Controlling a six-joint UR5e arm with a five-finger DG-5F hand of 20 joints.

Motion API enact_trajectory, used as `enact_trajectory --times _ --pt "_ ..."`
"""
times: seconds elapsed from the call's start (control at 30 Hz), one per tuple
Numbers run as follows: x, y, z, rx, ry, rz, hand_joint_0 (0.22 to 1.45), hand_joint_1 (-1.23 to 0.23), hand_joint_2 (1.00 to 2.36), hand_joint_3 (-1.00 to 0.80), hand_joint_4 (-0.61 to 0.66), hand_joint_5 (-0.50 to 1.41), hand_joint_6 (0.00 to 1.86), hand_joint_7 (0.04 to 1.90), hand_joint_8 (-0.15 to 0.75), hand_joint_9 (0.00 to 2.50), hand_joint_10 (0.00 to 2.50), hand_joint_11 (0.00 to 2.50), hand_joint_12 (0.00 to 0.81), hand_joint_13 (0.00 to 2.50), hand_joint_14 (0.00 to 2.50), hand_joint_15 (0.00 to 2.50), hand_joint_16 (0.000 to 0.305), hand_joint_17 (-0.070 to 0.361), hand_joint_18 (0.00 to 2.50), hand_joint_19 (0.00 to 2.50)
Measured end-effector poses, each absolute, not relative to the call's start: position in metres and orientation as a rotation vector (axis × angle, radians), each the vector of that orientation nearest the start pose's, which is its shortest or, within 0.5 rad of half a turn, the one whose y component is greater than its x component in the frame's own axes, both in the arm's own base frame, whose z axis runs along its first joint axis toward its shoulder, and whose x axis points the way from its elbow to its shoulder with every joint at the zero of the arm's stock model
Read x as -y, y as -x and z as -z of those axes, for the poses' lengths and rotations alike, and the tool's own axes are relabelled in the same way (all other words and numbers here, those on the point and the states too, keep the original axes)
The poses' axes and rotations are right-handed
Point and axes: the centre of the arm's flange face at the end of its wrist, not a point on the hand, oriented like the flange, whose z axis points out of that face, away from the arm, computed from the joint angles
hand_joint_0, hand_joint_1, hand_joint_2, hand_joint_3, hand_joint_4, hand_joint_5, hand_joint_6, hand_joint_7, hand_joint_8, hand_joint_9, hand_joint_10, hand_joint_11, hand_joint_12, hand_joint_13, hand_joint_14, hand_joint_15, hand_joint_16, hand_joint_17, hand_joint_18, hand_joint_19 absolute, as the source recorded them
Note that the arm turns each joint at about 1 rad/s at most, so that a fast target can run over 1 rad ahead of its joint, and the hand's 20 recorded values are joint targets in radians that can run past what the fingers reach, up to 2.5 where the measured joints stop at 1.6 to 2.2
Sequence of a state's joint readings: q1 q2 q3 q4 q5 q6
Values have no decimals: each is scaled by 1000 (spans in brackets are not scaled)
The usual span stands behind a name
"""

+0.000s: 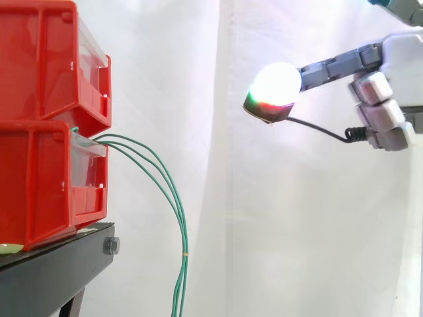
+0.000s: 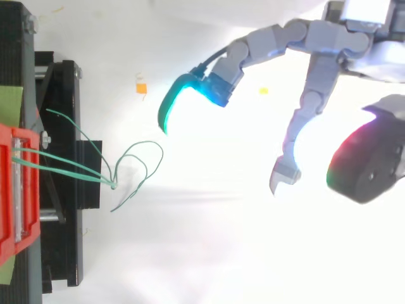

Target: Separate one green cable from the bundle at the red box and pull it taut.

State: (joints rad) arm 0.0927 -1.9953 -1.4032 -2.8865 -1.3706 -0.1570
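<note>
Thin green cables come out of the lower red box and hang down together, tied near the bottom. In the top view the green cables run from the red box to a knot and loop on the floor. My hand is to the right of the boxes, well apart from the cables, at about the height of the upper box. Its fingers are spread and relaxed, holding nothing; the fingertips glow white, cyan and red.
A second red box is stacked on the lower one, both on a black stand. A white curtain hangs behind. A small orange scrap lies on the white floor.
</note>
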Motion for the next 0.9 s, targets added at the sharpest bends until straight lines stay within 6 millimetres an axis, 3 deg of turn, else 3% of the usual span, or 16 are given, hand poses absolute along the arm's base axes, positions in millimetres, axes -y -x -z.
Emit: enact_trajectory --times 0.23,0.6,0.9 --pt "109 -686 -295 -1171 -1204 -1113 361 -481 1000 -500 304 -204 501 660 486 1696 1 80 637 1873 10 292 90 202 2500 0" --pt "133 -684 -275 -1122 -1217 -1147 359 -485 1000 -500 376 -187 501 644 429 2068 12 340 595 2197 17 553 94 211 2500 107" --pt "136 -678 -233 -1102 -1213 -1163 356 -489 1000 -500 370 -187 501 626 417 2090 12 340 602 2216 17 563 96 215 2500 115"
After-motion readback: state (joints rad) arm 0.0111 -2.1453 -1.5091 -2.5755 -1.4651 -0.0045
